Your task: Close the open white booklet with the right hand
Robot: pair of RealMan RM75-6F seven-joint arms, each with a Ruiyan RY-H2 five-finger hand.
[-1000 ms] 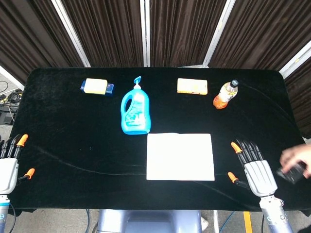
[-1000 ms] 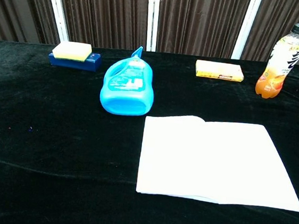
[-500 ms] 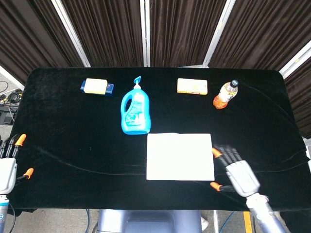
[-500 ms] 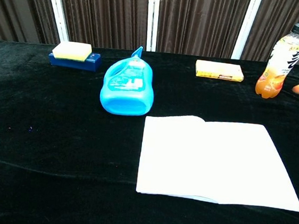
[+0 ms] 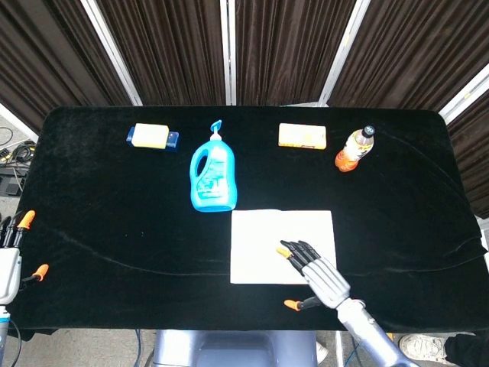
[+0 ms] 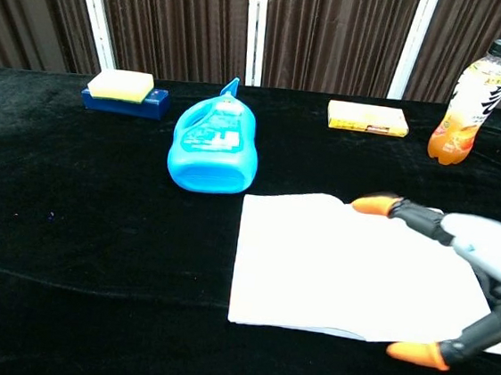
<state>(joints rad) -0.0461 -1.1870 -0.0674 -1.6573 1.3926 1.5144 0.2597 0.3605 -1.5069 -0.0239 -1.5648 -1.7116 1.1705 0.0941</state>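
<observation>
- The right hand (image 5: 317,271) has moved leftward, from beside the booklet's right edge to above its right page.
- Its fingers (image 6: 409,213) are spread wide, holding nothing.
- The white booklet (image 5: 263,245) lies open and flat on the counter (image 5: 99,199) beneath that hand.
- The left hand (image 5: 9,256) sits spread at the counter's left edge.

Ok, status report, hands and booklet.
Right hand open, over open white booklet; contact unclear. Left hand open, at table edge. Booklet flat, not closed. Blue detergent bottle beside it, clear.
</observation>
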